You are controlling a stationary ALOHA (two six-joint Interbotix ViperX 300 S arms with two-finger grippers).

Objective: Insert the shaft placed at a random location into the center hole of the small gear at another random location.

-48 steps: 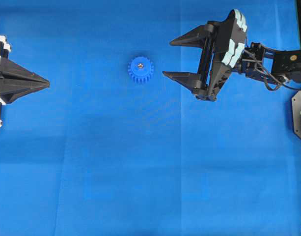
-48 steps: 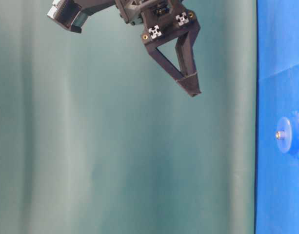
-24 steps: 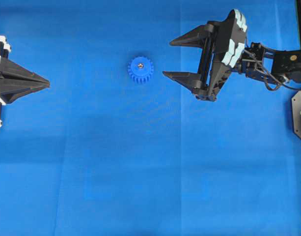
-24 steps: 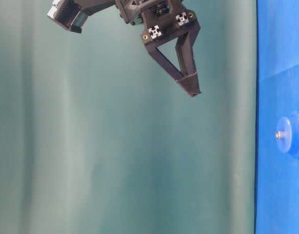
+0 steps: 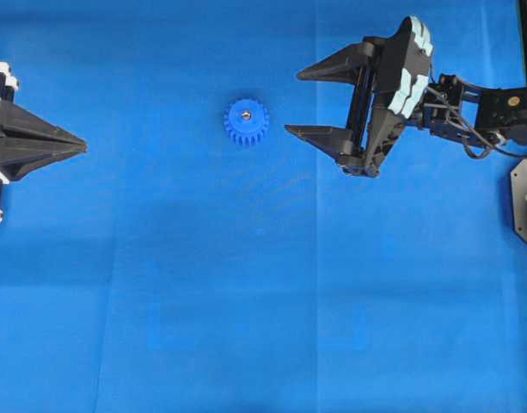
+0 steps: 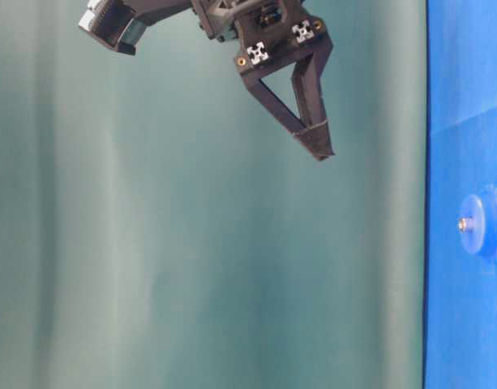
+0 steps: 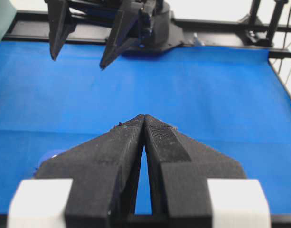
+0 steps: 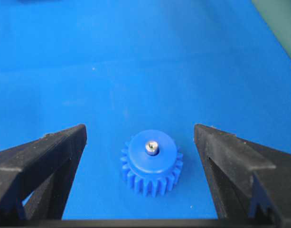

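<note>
The small gear (image 5: 246,121) lies flat on the blue mat, left of the right gripper. The shaft (image 5: 246,113) stands upright in its hub and fills the center hole, so the hole itself is hidden. In the right wrist view the gear (image 8: 151,164) with the shaft (image 8: 151,147) sits between and just beyond the fingers. My right gripper (image 5: 294,103) (image 8: 139,132) is open, holds nothing, and hangs above the mat (image 6: 317,146). At the far left edge, my left gripper (image 5: 81,149) (image 7: 144,117) is shut with nothing in it. At table level the gear (image 6: 485,223) carries the shaft (image 6: 464,224).
The blue mat (image 5: 246,301) covers the table. The right arm's base plate (image 5: 525,198) sits at the right edge. A black frame rail (image 7: 221,26) runs along the far side in the left wrist view. A green curtain (image 6: 191,243) forms the backdrop.
</note>
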